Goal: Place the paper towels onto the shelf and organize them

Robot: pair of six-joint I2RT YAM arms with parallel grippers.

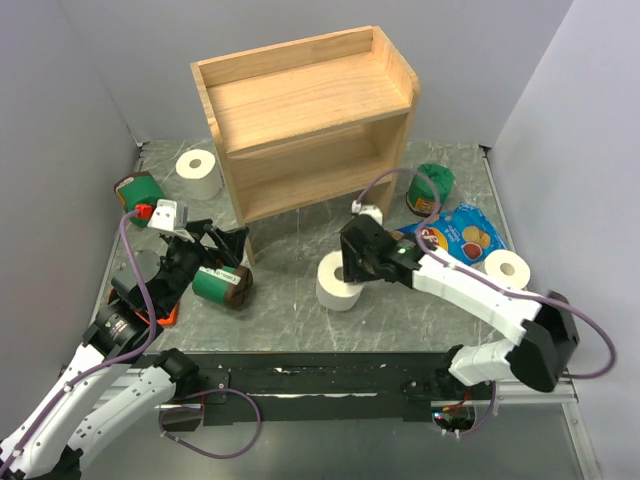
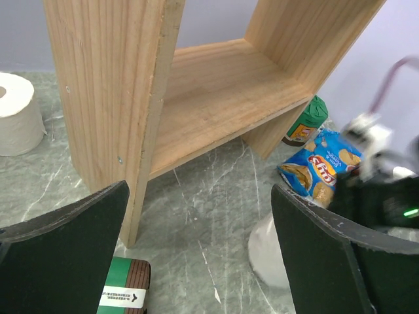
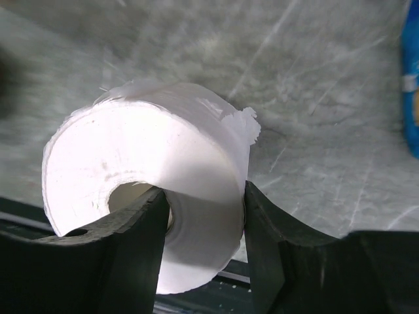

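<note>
**Three yet to be shelved**

One roll [image 1: 338,283], stood at the shelf's [image 1: 310,110] 6 o'clock, is pinched through its wall by the right gripper [image 1: 346,270], one finger in the core. A second roll [image 1: 200,173] is seen at 8 o'clock, a third roll [image 1: 507,268] at 4 o'clock. The left gripper's [image 2: 200,248] fingers are spread wide, with nothing held.

Only one word can be read with certainty. On the green package [image 2: 124,288] lying on the bench [image 2: 209,216], a white label [image 2: 122,298] with dark print and an arrow mark is seen, but its letters are too small to be made out. Coloured print is carried by the blue snack bag [image 2: 319,167] and a yellow-and-red label by the green container [image 2: 306,123], possibly brand names, yet only "Lay's" on the bag can be deciphered.
</note>
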